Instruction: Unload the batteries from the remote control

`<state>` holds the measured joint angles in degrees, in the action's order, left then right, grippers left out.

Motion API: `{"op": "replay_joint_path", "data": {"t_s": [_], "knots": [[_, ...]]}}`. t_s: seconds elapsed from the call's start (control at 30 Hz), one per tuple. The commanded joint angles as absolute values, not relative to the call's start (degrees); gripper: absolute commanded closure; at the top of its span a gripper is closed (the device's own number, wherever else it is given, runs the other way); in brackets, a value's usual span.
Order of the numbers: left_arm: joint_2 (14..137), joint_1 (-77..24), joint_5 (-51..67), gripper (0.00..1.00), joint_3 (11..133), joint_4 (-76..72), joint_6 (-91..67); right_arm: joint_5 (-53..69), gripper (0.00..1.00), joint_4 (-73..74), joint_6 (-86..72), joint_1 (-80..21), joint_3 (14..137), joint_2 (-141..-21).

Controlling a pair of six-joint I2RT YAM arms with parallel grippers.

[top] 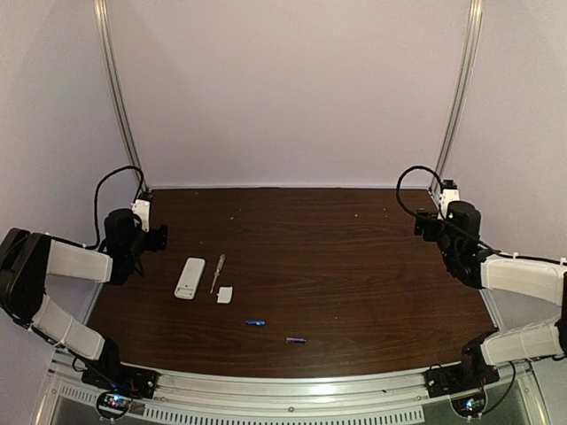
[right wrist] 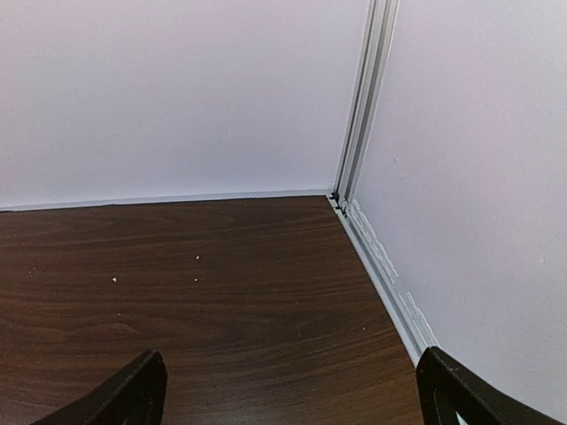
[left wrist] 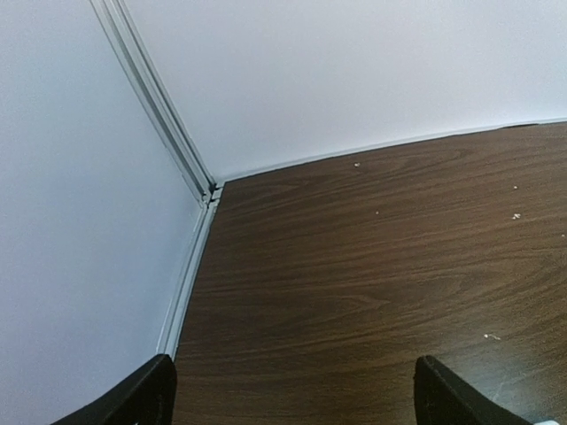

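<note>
Overhead covers whole table [top: 354, 257]; wrist views face far corners [left wrist: 213, 188]

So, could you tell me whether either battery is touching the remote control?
No, the blue battery and the purple battery both lie well clear of the remote control.

Surface [top: 354, 266] = dark wood-grain veneer, smooth w/ slight sheen & fine grain lines. Remote control [top: 190, 277] looks smooth white plastic. Corner rails [top: 117, 88] brushed metal, walls [top: 292, 88] matt pale; left gripper [left wrist: 292, 394] & right gripper [right wrist: 288, 390] both matt black plastic.
</note>
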<state>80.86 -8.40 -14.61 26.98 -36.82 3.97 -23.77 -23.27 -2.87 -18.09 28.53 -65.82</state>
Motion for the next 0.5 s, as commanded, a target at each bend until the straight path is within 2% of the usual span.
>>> {"op": "replay_joint_path", "data": {"t_s": [0.0, 0.2, 0.47], "knots": [[84.42, -7.52, -11.02, 0.06, 25.12, -46.84, 4.32, -14.42, 0.00, -31.66, -0.79, -13.93, 28.43, -68.25], [86.19, -7.32, -11.73, 0.08, 23.40, -52.45, 5.95, -8.79, 0.00, -41.90, -0.77, -9.74, 24.02, -74.56], [88.18, -5.48, -11.29, 0.08, 22.81, -55.94, 4.62, -4.97, 0.00, -44.83, 2.83, -7.51, 23.80, -77.43]]}}
